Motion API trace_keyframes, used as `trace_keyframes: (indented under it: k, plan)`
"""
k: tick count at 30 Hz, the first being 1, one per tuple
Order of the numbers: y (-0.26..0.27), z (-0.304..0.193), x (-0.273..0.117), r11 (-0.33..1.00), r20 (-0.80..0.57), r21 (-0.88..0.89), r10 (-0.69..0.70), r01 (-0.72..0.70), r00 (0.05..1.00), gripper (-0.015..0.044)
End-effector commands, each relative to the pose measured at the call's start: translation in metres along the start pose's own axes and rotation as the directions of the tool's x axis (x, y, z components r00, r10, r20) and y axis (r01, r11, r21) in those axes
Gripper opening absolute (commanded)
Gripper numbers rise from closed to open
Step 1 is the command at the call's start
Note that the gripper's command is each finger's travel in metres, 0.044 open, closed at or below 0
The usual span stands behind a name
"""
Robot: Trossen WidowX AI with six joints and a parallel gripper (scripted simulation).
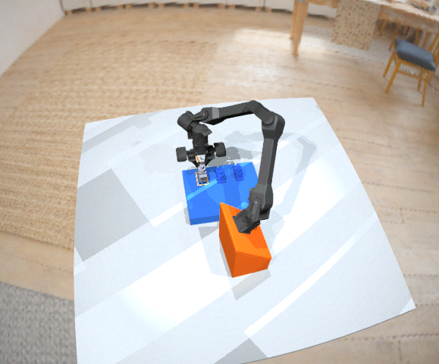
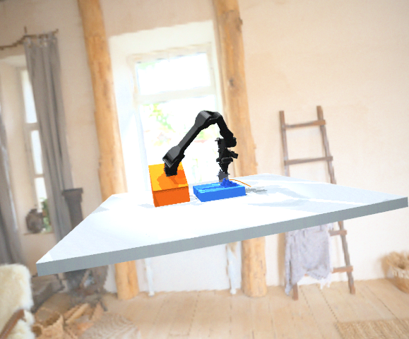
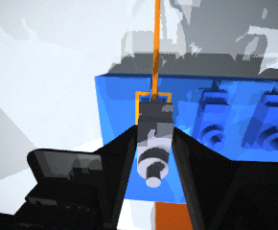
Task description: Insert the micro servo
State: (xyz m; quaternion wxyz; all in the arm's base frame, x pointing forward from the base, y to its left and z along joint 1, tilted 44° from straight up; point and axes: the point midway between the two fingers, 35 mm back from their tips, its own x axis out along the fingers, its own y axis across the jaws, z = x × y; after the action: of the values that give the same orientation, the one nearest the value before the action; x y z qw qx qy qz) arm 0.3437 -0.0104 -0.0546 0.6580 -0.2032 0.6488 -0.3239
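The grey micro servo (image 1: 202,177) (image 2: 222,176) (image 3: 154,144) is held between the fingers of my gripper (image 1: 201,163) (image 2: 223,172) (image 3: 153,129), which is shut on it. Its output shaft points up. It is over the marked pocket (image 1: 202,184) (image 3: 137,109) on the blue deck (image 1: 211,203) (image 2: 217,193) (image 3: 115,115) and covers much of the orange outline; the far end shows in the wrist view. It looks slightly above the deck; its underside and ear contact are hidden. The orange cable (image 2: 241,181) (image 3: 156,38) runs from its far end across the deck's back edge.
Two blue servos (image 1: 221,174) (image 1: 238,172) (image 3: 214,115) (image 3: 274,117) stand on the deck beside the pocket, on the right in the wrist view. The orange block (image 1: 246,250) (image 2: 171,195) (image 3: 173,217) under the arm's base stands near the deck's front edge.
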Motion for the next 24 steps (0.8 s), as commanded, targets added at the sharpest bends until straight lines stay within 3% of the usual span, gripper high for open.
trace_keyframes:
  k: [1,24]
  plan:
    - [0.000,0.000,0.001,1.000,0.003,-0.004,-0.002,0.002,1.000,0.0000]
    - [0.000,0.000,0.017,1.000,0.003,-0.004,-0.002,0.002,1.000,0.0000]
